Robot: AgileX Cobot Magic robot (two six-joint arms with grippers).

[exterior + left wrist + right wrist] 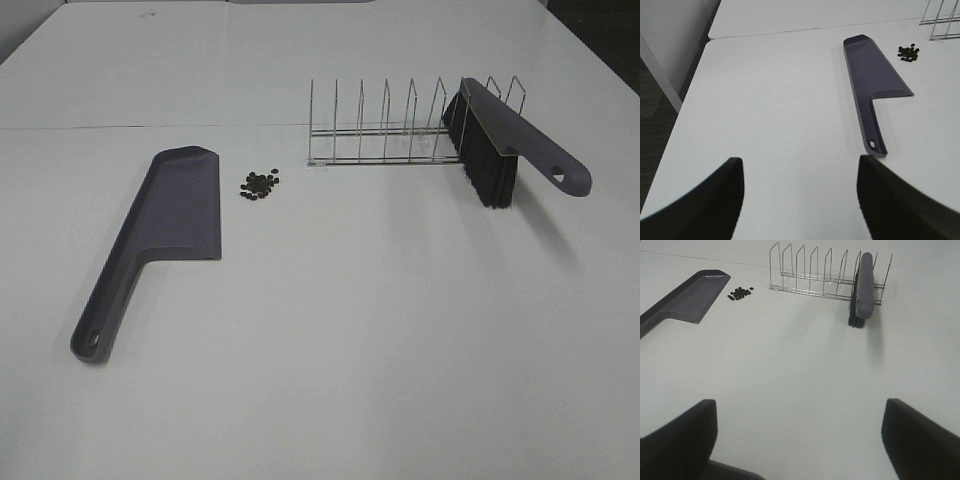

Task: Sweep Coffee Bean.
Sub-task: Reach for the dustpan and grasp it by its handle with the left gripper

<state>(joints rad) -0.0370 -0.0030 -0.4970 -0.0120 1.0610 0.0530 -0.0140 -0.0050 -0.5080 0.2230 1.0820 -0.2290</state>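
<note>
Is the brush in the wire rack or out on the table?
In: the brush stands slotted between the rightmost dividers of the wire rack, bristles down, handle jutting out.

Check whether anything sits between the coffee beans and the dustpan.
Nothing visible does. The coffee beans lie on bare table beside the dustpan; the wire rack holding the brush stands on their other side.
</note>
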